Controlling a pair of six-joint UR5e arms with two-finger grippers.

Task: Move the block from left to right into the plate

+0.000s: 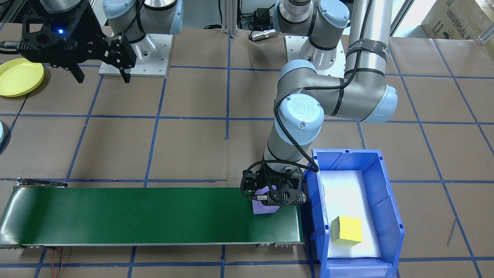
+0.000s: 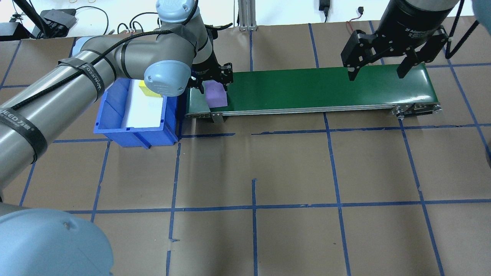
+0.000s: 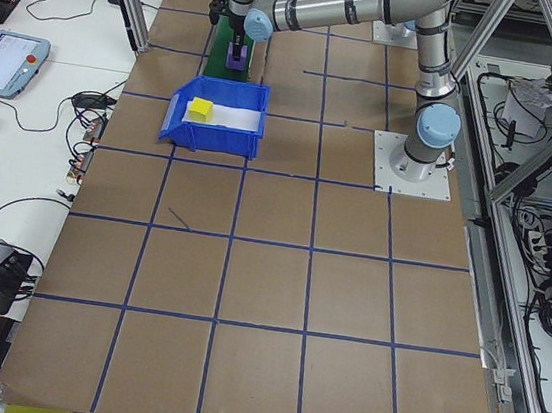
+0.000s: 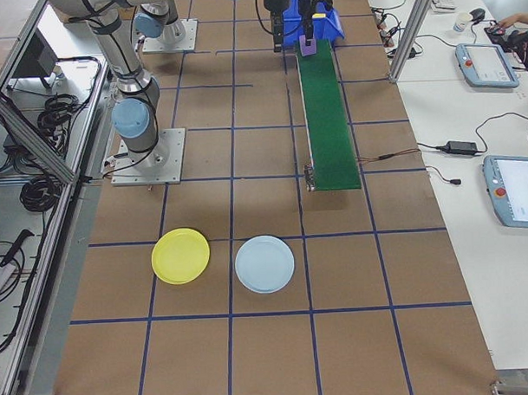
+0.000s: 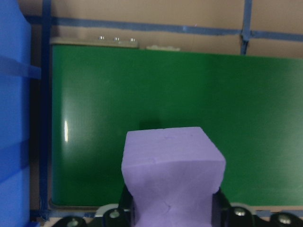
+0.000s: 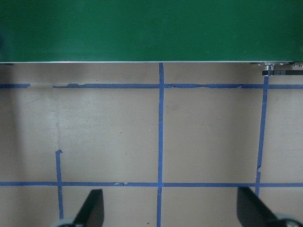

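A purple block [image 5: 173, 170] is between the fingers of my left gripper [image 2: 212, 85], which is opening to let go of it at the end of the green conveyor belt [image 2: 326, 86] beside the blue bin [image 2: 130, 135]. The front-facing view shows the purple block [image 1: 264, 209] low over the belt; I cannot tell whether it touches. My right gripper [image 2: 376, 74] hangs open and empty above the bare table beside the belt's middle, its fingers [image 6: 92, 208] spread wide. The yellow plate [image 4: 180, 256] lies on the table past the belt's other end, beside my right gripper [image 1: 103, 79].
A yellow block [image 1: 346, 231] lies on white padding inside the blue bin [image 1: 386, 200]. A light blue plate [image 4: 265, 263] lies next to the yellow plate [image 1: 17, 77]. Brown paper with blue tape lines covers the table.
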